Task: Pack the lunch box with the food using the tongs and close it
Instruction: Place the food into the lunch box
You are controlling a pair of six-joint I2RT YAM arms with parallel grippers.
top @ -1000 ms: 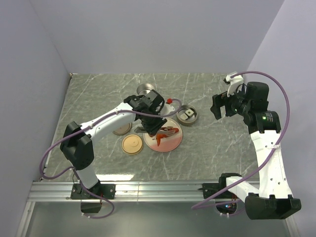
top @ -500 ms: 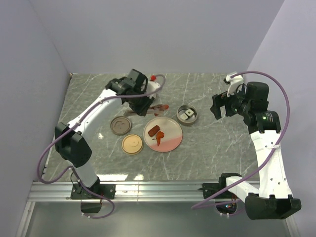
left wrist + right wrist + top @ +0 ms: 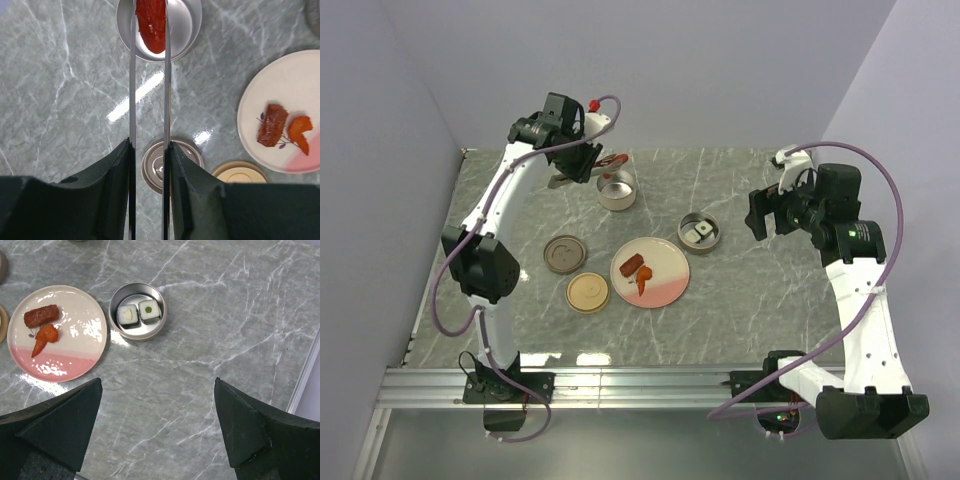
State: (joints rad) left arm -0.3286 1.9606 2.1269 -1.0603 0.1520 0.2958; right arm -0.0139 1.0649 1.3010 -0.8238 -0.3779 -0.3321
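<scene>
My left gripper [image 3: 150, 144] [image 3: 575, 160] is shut on the silver tongs [image 3: 132, 90], pressing their two arms together. The tongs' tips pinch a red sausage [image 3: 152, 22] [image 3: 613, 160] just above an open round silver lunch box tin [image 3: 182, 25] [image 3: 617, 192] at the back of the table. A second tin [image 3: 137, 311] [image 3: 699, 231] holds two sushi pieces [image 3: 138, 313]. On the pink-and-cream plate [image 3: 75, 347] [image 3: 665, 285] lie another sausage [image 3: 41, 315] [image 3: 272, 125] and an orange carrot piece [image 3: 44, 336] [image 3: 298, 130]. High at the right, my right gripper [image 3: 156, 382] [image 3: 760, 218] is open and holds nothing.
Two round lids lie left of the plate: a grey-brown one [image 3: 563, 253] [image 3: 191, 151] and a cream one [image 3: 588, 292] [image 3: 240, 174]. Walls close the table at the back and on both sides.
My left arm has lifted the tongs with a sausage off the plate and swung back and left, over the far tin. The right arm has not moved.
</scene>
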